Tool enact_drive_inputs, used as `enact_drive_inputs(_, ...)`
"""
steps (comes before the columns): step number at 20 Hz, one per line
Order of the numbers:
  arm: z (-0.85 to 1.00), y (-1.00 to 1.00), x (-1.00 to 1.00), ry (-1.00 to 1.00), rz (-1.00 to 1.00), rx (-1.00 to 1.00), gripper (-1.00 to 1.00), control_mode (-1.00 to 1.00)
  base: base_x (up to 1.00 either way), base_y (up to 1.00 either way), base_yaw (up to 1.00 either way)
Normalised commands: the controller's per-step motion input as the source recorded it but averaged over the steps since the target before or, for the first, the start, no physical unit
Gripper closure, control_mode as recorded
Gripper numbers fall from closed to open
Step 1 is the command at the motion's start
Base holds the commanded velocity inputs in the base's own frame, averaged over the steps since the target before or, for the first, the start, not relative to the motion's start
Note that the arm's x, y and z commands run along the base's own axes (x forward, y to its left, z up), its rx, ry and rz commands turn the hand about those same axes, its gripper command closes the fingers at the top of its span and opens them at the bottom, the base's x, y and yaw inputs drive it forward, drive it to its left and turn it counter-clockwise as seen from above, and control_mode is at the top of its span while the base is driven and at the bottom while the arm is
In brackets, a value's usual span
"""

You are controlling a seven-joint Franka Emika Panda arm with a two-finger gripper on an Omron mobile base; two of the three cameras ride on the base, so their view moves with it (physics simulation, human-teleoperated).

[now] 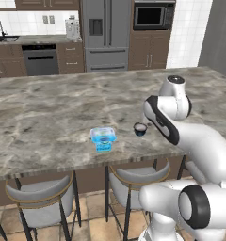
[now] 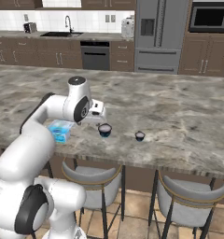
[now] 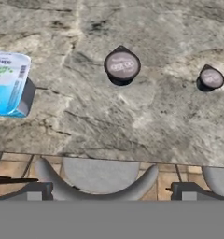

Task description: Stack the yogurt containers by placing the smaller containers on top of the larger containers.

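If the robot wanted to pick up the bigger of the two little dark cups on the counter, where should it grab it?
Probably around its round side wall, coming straight down from above. The dark cup stands upright on the counter, apart from the blue tub and the tiny cup, so open fingers could likely straddle it. Its flat pale top offers no handle.

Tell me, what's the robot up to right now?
Claw open, empty, above the counter. Small dark cup, tinier cup and blue tub stand apart, nothing stacked yet. Nothing between them.
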Motion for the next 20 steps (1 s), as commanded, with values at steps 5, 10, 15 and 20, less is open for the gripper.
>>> enact_drive_inputs(5,-0.17,0.0,0.15,-0.03,0.0,0.0,-1.0,-1.0,0.0,0.0,0.0)
enact_drive_inputs(10,-0.19,0.0,0.16,-0.03,0.0,0.0,-1.0,-1.0,0.0,0.0,0.0)
enact_drive_inputs(15,-0.18,0.0,0.17,-0.04,0.0,0.0,-1.0,-1.0,0.0,0.0,0.0)
enact_drive_inputs(20,-0.18,0.0,0.17,-0.04,0.0,0.0,-1.0,-1.0,0.0,0.0,0.0)
